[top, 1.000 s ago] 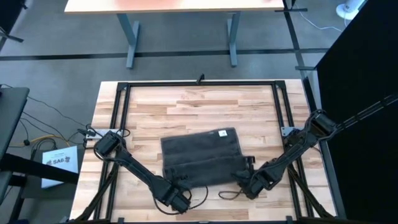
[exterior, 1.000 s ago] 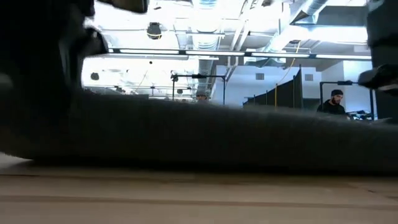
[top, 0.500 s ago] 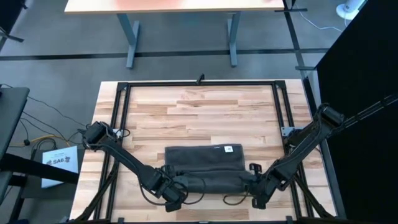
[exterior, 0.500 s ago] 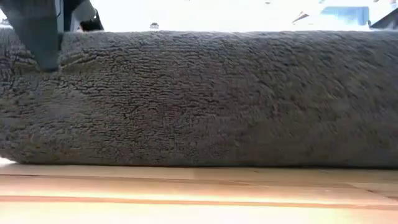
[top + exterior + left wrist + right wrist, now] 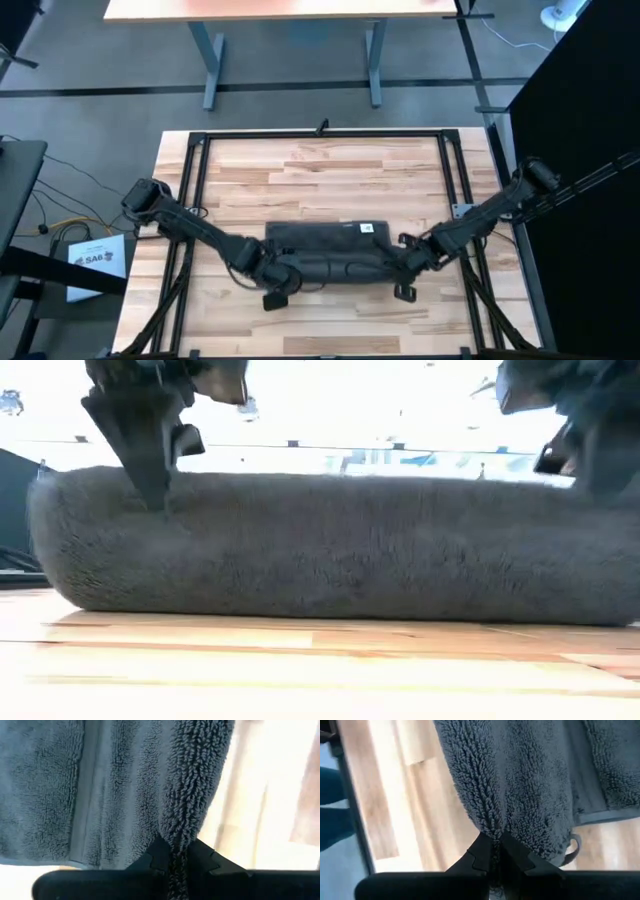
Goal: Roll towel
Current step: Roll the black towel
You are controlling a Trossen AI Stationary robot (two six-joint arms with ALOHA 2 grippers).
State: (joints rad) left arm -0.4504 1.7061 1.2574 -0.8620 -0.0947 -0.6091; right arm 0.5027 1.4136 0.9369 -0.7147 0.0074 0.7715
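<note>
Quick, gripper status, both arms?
Left gripper: shut on the towel.
Right gripper: shut on the towel.

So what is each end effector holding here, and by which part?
Both hold the towel: the left end effector and right end effector each pinch a fold of cloth at opposite ends.

You are looking at a dark charcoal-grey towel [image 5: 325, 252] with a looped terry pile and a flat hem band of the same grey, carrying a small white tag [image 5: 366, 228]. The tabletop [image 5: 320, 165] is showing pale blond wood in staggered planks, edged by a black frame [image 5: 196, 160]. Both arms and their fingers [image 5: 159, 855] are showing matt black.
</note>
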